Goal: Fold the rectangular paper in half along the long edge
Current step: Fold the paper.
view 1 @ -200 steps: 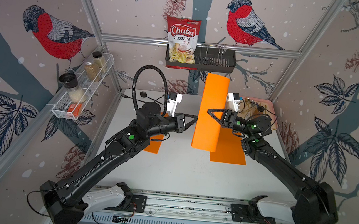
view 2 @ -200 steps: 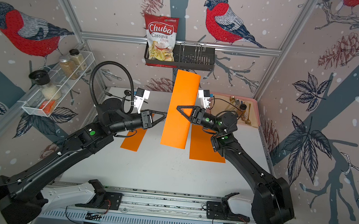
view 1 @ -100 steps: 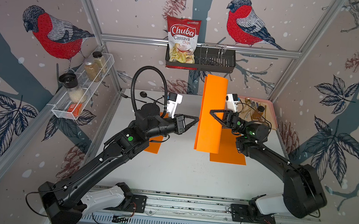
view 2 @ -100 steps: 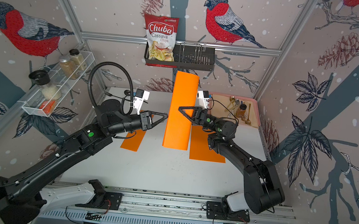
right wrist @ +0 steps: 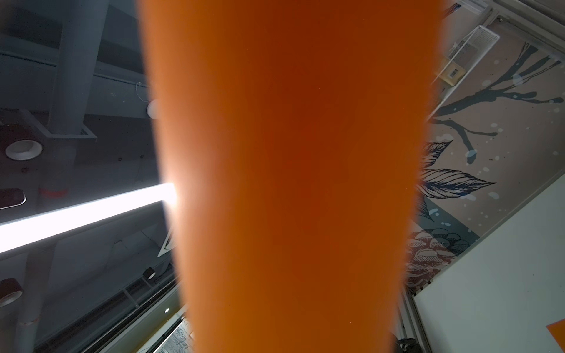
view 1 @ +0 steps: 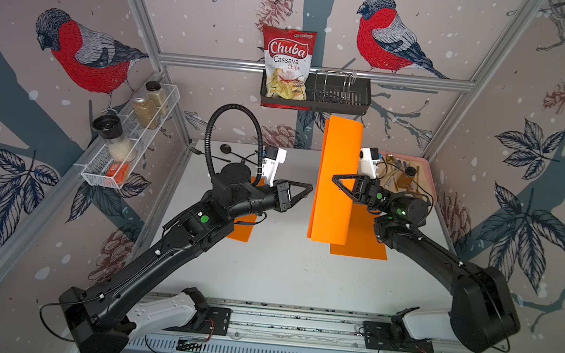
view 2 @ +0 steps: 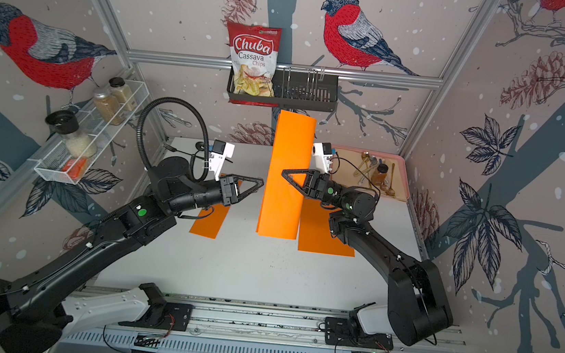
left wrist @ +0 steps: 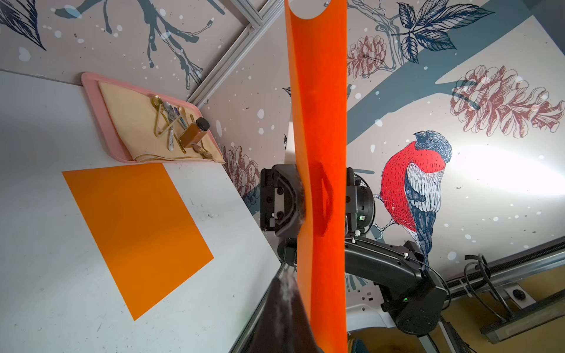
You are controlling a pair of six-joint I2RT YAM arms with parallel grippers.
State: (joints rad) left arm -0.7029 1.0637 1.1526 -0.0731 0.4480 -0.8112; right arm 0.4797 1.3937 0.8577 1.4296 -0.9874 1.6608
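Paper spot: orange paper [view 1: 337, 154] up in the air, standing on end above the surface [view 1: 282, 267], bent over on itself into a long loose U. Not creased yet, going by the open curl at one end in the left wrist view [left wrist: 318, 91].
Right gripper: right gripper [view 1: 335, 180] clamped on the doubled paper around mid-length, carrying the whole thing. Pinch dent showing through the sheet in the left wrist view.
Left gripper: left gripper [view 1: 309, 187] pinched closed on nothing, tip just beside the paper's long edge. Touching or not, can't tell.
Feel: super light, thin, a bit springy. Stands up fine on its own but probably wants to pop back open. Smooth, so likely to slip between pads. Dents easily, so go gentle.
Where to grab: probably along the two free long edges, keeping them lined up, and off the rounded bend so that can get pressed flat.
Also around: flat orange sheet [view 1: 362, 236] lying on the surface under the right arm.
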